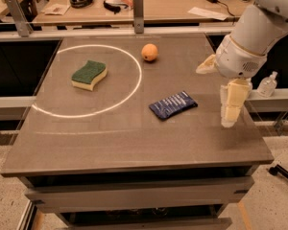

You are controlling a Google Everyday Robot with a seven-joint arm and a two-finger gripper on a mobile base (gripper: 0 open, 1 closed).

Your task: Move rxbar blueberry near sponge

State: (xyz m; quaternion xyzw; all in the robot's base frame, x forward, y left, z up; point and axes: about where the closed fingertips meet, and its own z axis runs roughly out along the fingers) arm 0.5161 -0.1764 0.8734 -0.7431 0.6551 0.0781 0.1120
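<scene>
The rxbar blueberry (173, 105), a flat dark navy wrapper with pale print, lies on the table right of centre, just outside the white circle. The sponge (89, 74), pale yellow with a dark green top, lies inside the circle at the left. My gripper (213, 97) hangs above the table's right side, to the right of the bar. Its cream fingers are spread apart, one pointing left (206, 65) and one pointing down (230, 105). It is open and holds nothing.
An orange (150, 52) sits at the back of the table (134, 143), just outside the white painted circle (134, 87). A small clear bottle (268, 84) stands off the right edge. A desk with headphones and papers lies behind.
</scene>
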